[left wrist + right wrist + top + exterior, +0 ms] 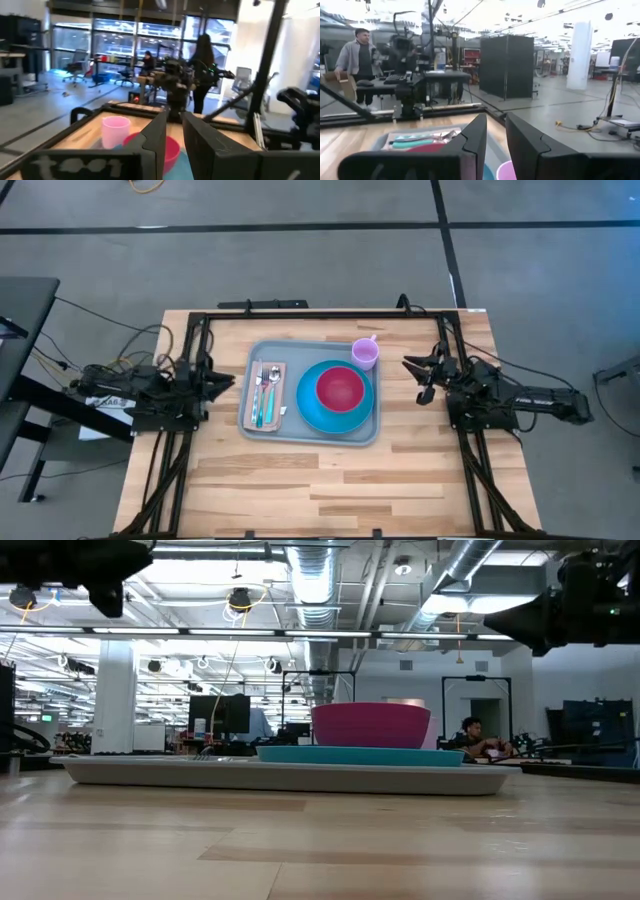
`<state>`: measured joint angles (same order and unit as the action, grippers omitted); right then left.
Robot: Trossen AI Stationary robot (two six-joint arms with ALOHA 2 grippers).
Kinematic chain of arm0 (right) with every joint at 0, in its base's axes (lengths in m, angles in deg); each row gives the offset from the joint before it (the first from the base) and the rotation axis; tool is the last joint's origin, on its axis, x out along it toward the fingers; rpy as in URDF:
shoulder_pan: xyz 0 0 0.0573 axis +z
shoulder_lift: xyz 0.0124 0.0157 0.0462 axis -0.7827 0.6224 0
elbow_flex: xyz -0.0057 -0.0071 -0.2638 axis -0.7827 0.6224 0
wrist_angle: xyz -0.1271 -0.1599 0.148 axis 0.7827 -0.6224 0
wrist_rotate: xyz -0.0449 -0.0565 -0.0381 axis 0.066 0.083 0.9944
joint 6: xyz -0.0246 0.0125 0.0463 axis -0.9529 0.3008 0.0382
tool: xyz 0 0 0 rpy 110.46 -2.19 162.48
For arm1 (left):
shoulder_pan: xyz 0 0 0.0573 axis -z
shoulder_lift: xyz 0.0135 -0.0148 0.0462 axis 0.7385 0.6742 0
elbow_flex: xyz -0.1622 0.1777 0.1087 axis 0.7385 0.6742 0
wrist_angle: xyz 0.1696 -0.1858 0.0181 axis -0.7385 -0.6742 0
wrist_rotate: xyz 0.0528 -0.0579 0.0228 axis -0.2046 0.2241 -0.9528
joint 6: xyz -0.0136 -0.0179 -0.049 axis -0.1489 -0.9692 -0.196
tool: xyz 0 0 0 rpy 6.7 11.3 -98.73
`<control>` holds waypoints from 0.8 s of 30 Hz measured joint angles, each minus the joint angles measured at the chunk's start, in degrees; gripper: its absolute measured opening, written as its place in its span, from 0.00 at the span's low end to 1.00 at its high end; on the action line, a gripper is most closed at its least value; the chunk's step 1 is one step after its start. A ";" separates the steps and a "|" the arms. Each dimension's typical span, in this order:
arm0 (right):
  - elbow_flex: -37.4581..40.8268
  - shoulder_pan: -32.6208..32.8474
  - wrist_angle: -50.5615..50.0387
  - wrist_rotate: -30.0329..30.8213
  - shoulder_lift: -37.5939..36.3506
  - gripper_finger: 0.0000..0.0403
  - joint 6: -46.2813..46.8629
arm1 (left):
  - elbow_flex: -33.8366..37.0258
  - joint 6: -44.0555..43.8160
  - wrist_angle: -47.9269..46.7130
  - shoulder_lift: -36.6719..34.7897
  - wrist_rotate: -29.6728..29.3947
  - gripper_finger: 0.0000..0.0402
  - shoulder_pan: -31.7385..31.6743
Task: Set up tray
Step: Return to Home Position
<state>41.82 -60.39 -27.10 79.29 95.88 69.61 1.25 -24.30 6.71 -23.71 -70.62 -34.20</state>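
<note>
The pale grey-blue tray (258,352) lies flat in the middle of the wooden table. On it rest a round blue plate (310,408) bearing a magenta bowl (340,388), a pinkish napkin (250,418) with cutlery (264,392) on top, and a lilac cup (365,352) upright at the far right corner. My left gripper (228,383) hovers beside the tray's left edge, my right gripper (412,370) beside its right edge. Both point about level toward the tray. In each wrist view the fingers (155,135) (472,137) stand a narrow gap apart with nothing between them.
A black frame (300,315) runs along the table's far edge and down both sides. Cables (90,350) trail off the left. Bare wood (320,490) lies between the tray and the near edge. People (360,60) stand in the room beyond the table.
</note>
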 joint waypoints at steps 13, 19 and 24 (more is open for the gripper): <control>0.03 -1.37 -2.99 0.17 -1.13 0.17 2.97 | 12.75 8.64 14.42 -0.20 7.37 0.13 0.00; 0.05 -1.37 -8.71 0.17 -1.11 0.17 6.06 | 12.75 9.74 8.81 -0.13 7.16 0.13 0.00; 0.07 -1.37 -13.07 0.17 -1.11 0.17 14.36 | 12.77 10.46 5.38 -0.08 6.66 0.13 0.00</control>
<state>41.88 -61.75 -40.17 79.47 94.77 83.97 14.02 -13.84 12.09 -23.79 -63.96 -34.20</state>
